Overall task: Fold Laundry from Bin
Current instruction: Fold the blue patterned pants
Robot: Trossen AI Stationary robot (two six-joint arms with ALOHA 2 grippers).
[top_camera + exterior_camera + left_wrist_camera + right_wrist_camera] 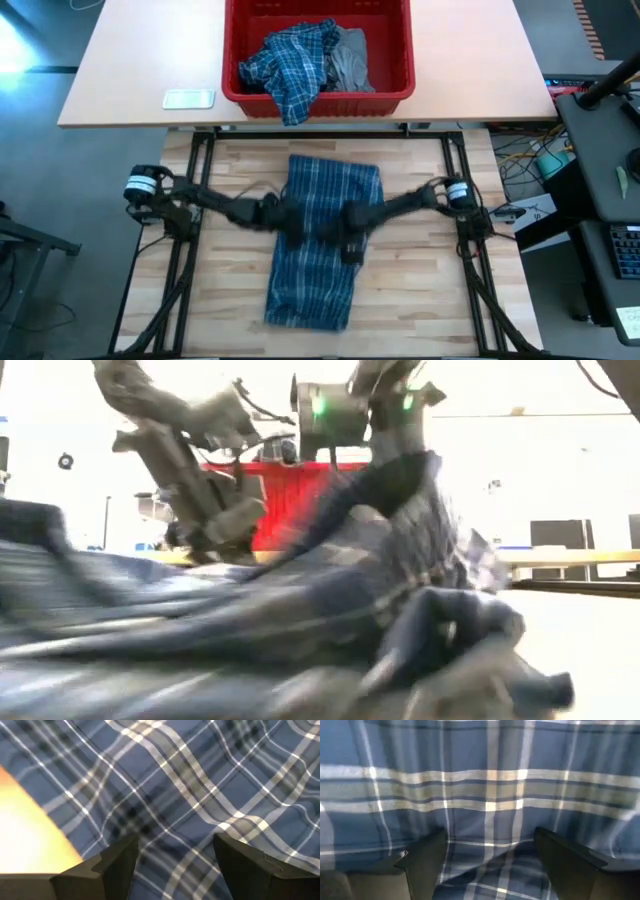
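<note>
A blue-and-white plaid garment (318, 250) lies as a long strip on the wooden table, running from far to near. My left gripper (287, 222) stands open over its left edge; in the left wrist view (175, 845) plaid cloth fills the gap between the fingers. My right gripper (350, 240) stands open over the garment's middle (490, 840). In the low view the cloth rises in a hump (400, 490) right up to it. The red bin (318, 100) stands beyond the table's far edge, holding another plaid shirt (290, 65) and a grey garment (350, 60). My left gripper points slanting down at the cloth near the garment's left edge (165, 820); whether its fingertips touch the cloth I cannot tell. My right gripper points down over the raised hump (490, 805), its fingers on either side of it; whether they touch the cloth I cannot tell.
A small white flat object (188, 98) lies on the far table left of the bin. Bare wood (230, 290) shows to the left and right of the garment. A desk with cables and equipment (610, 180) stands off to the right.
</note>
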